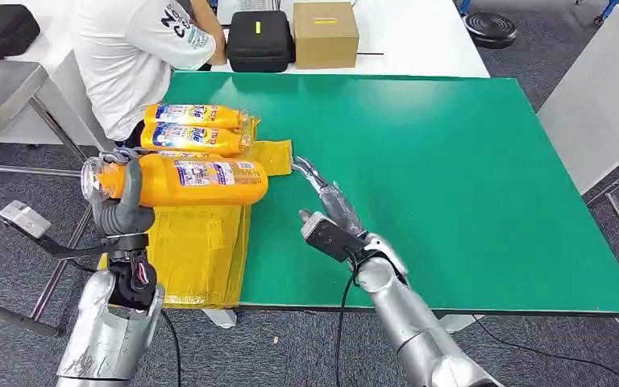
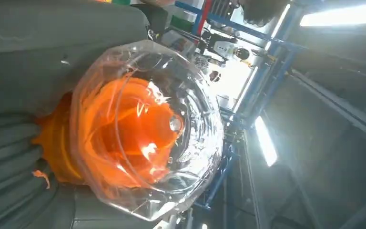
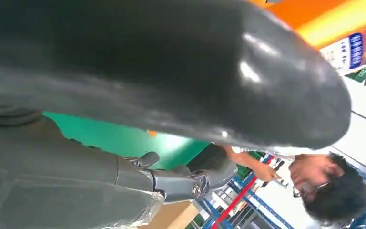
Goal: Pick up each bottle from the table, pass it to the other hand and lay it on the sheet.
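Observation:
My left hand (image 1: 123,201) grips an orange bottle (image 1: 201,181) near its neck and holds it level above the yellow sheet (image 1: 197,250), its clear cap pointing left. The left wrist view looks straight onto that clear cap and the orange nozzle (image 2: 143,129), with my left hand (image 2: 9,157) behind it. My right hand (image 1: 326,200) hovers over the green table top (image 1: 451,177), fingers stretched toward the bottle's base, holding nothing. The right wrist view shows its thumb (image 3: 171,71), its fingers (image 3: 186,179) and part of the bottle (image 3: 333,24). Three more orange bottles (image 1: 193,115) (image 1: 197,138) lie side by side on the sheet's far end.
A person in a white shirt (image 1: 129,48) sits at the table's far left corner, close to the lying bottles. A black case (image 1: 259,39) and a cardboard box (image 1: 326,34) stand behind the green top. A grey table (image 1: 0,89) is at the left.

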Robot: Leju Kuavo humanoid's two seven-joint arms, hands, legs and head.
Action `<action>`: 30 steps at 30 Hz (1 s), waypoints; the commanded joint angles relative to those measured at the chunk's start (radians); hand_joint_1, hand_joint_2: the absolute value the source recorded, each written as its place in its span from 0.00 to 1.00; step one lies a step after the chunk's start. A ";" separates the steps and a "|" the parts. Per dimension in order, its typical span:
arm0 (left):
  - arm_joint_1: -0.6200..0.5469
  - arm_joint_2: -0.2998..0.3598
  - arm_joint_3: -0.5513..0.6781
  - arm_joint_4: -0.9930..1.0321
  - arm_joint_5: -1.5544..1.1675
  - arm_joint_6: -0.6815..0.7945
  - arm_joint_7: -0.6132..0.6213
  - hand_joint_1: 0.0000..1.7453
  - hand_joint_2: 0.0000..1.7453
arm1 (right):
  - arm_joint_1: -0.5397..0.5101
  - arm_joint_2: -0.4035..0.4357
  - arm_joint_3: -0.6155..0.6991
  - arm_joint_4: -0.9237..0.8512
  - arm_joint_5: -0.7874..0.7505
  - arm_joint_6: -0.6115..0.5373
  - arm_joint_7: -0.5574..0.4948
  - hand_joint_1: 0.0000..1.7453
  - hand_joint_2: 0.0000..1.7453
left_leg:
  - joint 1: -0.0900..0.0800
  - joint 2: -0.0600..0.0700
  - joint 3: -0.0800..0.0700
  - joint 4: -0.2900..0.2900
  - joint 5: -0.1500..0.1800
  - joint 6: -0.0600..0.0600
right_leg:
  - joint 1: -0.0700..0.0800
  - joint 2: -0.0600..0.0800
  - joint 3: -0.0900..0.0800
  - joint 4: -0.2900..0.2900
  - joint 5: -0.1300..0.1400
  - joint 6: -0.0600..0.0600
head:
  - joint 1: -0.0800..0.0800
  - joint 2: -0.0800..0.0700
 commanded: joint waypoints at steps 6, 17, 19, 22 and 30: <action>-0.019 0.002 -0.008 0.005 0.002 0.001 0.003 1.00 1.00 | -0.027 -0.020 -0.013 0.023 0.003 -0.001 -0.002 0.00 0.00 | 0.002 -0.001 0.004 0.001 -0.003 -0.002 | 0.002 -0.001 0.005 0.000 -0.003 -0.002 | 0.000 0.000; -0.038 0.113 -0.063 0.033 -0.756 0.377 -0.015 1.00 1.00 | 0.045 -0.058 -0.080 -0.071 0.015 -0.015 0.027 0.00 0.00 | 0.001 -0.002 0.003 -0.001 -0.001 -0.002 | 0.001 -0.002 0.003 -0.001 -0.001 -0.001 | 0.000 0.000; -0.057 0.126 -0.090 0.092 -0.873 0.387 0.012 1.00 1.00 | 0.063 -0.073 -0.104 -0.116 0.014 -0.016 0.029 0.00 0.00 | 0.002 -0.004 0.004 -0.001 -0.001 -0.002 | 0.002 -0.004 0.006 -0.001 -0.002 -0.002 | 0.000 0.000; -0.061 0.153 -0.132 0.143 -1.093 0.446 0.065 1.00 1.00 | 0.101 -0.083 -0.158 -0.200 0.008 -0.013 0.040 0.00 0.00 | 0.001 -0.005 0.005 -0.001 -0.001 -0.002 | 0.001 -0.006 0.006 -0.001 -0.003 -0.002 | 0.000 0.000; 0.008 0.176 -0.138 0.152 -1.392 0.557 0.189 1.00 1.00 | 0.196 -0.108 -0.278 -0.337 -0.040 0.009 0.052 0.00 0.00 | 0.000 -0.003 0.003 -0.001 -0.001 -0.001 | 0.000 -0.003 0.004 -0.001 -0.002 -0.001 | 0.000 0.000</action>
